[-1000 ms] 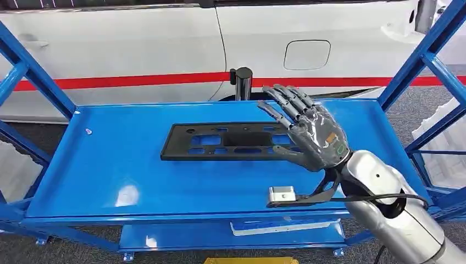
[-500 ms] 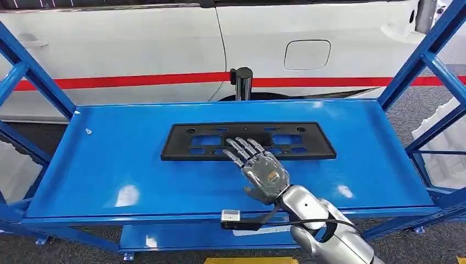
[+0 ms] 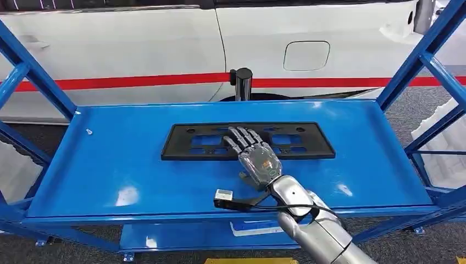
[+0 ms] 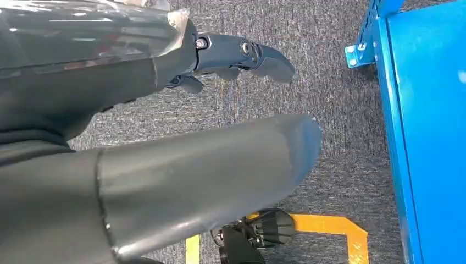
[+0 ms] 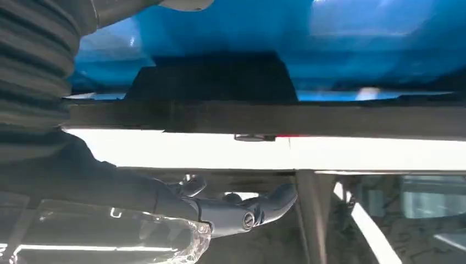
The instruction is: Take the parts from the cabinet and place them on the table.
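A: We start at the fingers (image 3: 242, 137) of our right hand (image 3: 255, 157). In the head view they lie a little apart and nearly straight over the middle of the black part (image 3: 181, 144), at the centre of the frame. They wrap around nothing, and we cannot tell whether they rest on the part or hover just over it.

B: So we hold nothing yet. How do we take it well?

A: The part is a long, flat, slotted frame lying flat on the blue shelf (image 3: 110, 165), so we judge a top grasp will slip. We should get the thumb under its near long edge and the fingers over the top or into a slot, then close evenly near the middle so it lifts level.

B: The right wrist view shows the dark fingers (image 5: 258, 209) straight with nothing between them, and the part's edge as a dark bar across the frame.

A: Further out, the blue uprights (image 3: 33, 71) stand at the upper left and upper right of the head view, so we lift straight before swinging out.

B: And our left hand (image 4: 165, 154)?

A: It hangs by the cabinet's side over grey floor, thumb and fingers apart, holding nothing.
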`<state>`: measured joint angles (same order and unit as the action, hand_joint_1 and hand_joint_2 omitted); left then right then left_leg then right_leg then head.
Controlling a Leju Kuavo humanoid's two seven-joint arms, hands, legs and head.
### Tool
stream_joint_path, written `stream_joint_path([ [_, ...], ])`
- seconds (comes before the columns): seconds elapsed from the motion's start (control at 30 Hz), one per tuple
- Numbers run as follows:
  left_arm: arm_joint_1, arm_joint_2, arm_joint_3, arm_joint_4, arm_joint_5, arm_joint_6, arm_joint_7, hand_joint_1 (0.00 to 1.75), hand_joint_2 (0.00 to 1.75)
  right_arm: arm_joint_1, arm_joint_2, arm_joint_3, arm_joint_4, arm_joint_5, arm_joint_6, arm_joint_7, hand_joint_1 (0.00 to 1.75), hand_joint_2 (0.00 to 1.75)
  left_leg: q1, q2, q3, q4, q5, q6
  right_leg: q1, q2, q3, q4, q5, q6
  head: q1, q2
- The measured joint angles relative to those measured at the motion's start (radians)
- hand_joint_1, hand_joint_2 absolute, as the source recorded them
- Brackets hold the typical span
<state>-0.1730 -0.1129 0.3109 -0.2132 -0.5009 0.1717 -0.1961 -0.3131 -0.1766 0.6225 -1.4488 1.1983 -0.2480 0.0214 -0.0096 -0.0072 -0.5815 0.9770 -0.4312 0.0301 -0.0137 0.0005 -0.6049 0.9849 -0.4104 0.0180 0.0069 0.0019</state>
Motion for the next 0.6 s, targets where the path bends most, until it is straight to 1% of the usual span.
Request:
stream_joint_path([
  [0.1,0.000,-0.001,0.000,0.000,-0.011,0.005,0.006,0.00,0.00,-0.008,0.017,-0.023,0.018,0.015,-0.018,0.009,0.00,1.75,0.000,0.000,0.000,0.000,0.000,0.000,0.000,0.000,0.000,0.000,0.000,0.000,0.000,0.000],
  [0.3,-0.002,-0.005,0.000,0.000,-0.024,0.003,0.012,0.00,0.00,-0.042,0.049,-0.055,0.067,0.017,-0.016,0.014,0.00,1.75,0.000,0.000,0.000,0.000,0.000,0.000,0.000,0.000,0.000,0.000,0.000,0.000,0.000,0.000],
  [0.33,-0.003,-0.005,0.000,0.000,-0.025,0.002,0.014,0.00,0.00,-0.048,0.053,-0.059,0.077,0.017,-0.015,0.014,1.54,1.75,0.000,0.000,0.000,0.000,0.000,0.000,0.000,0.000,0.000,0.000,0.000,0.000,0.000,0.000],
  [0.37,-0.003,-0.007,0.000,0.000,-0.032,0.002,0.015,0.00,0.00,-0.055,0.059,-0.066,0.090,0.016,-0.013,0.014,1.61,1.75,0.000,0.000,0.000,0.000,0.000,0.000,0.000,0.000,0.000,0.000,0.000,0.000,0.000,0.000],
  [0.4,-0.003,-0.007,0.000,0.000,-0.032,0.002,0.016,0.00,0.00,-0.062,0.064,-0.069,0.103,0.016,-0.012,0.014,1.61,1.75,0.000,0.000,0.000,0.000,0.000,0.000,0.000,0.000,0.000,0.000,0.000,0.000,0.000,0.000],
  [0.43,-0.004,-0.008,0.000,0.000,-0.033,0.002,0.017,0.00,0.00,-0.067,0.068,-0.071,0.117,0.016,-0.012,0.015,1.73,1.75,0.000,0.000,0.000,0.000,0.000,0.000,0.000,0.000,0.000,0.000,0.000,0.000,0.000,0.000],
  [0.47,-0.005,-0.008,0.000,0.000,-0.034,0.002,0.017,0.00,0.00,-0.070,0.070,-0.073,0.123,0.016,-0.012,0.016,1.71,1.75,0.000,0.000,0.000,0.000,0.000,0.000,0.000,0.000,0.000,0.000,0.000,0.000,0.000,0.000],
  [0.5,-0.005,-0.008,0.000,0.000,-0.034,0.002,0.017,0.00,0.00,-0.071,0.073,-0.076,0.135,0.016,-0.012,0.016,1.75,1.75,0.000,0.000,0.000,0.000,0.000,0.000,0.000,0.000,0.000,0.000,0.000,0.000,0.000,0.000],
  [0.53,-0.006,-0.008,0.000,0.000,-0.034,0.002,0.017,0.00,0.00,-0.072,0.075,-0.076,0.139,0.016,-0.012,0.017,1.73,1.75,0.000,0.000,0.000,0.000,0.000,0.000,0.000,0.000,0.000,0.000,0.000,0.000,0.000,0.000],
  [0.6,-0.006,-0.008,0.000,0.000,-0.036,0.002,0.017,0.00,0.00,-0.078,0.079,-0.079,0.155,0.017,-0.013,0.017,1.75,1.75,0.000,0.000,-0.001,0.000,0.000,0.000,0.000,0.000,0.000,0.000,0.000,0.000,0.000,0.000],
])
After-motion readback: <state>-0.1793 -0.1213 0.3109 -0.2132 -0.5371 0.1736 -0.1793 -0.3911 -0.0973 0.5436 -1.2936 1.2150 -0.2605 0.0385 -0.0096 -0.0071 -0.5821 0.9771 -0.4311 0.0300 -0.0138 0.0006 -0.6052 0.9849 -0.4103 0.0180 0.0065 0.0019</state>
